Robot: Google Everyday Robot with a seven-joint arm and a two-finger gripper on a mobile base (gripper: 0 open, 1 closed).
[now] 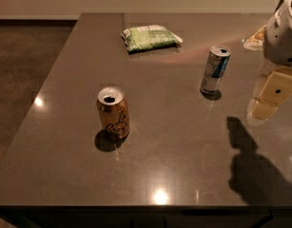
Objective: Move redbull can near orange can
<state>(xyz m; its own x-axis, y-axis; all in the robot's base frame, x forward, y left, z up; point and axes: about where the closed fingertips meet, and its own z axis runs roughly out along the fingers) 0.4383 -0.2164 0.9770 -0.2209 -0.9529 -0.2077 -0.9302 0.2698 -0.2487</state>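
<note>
Redbull can [215, 70] upright on counter [174, 151], well apart from orange can [113, 113].
Risk: this slim can may tip if struck high or gripped off-centre. Pincer [282, 32] sits at the right edge, near the redbull can, clear of the 2 cans; it is open.

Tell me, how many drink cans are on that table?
2. The orange can stands front left; the redbull can stands farther back, right of centre. The end effector hangs at the right edge, beyond it. None seems hidden.
</note>
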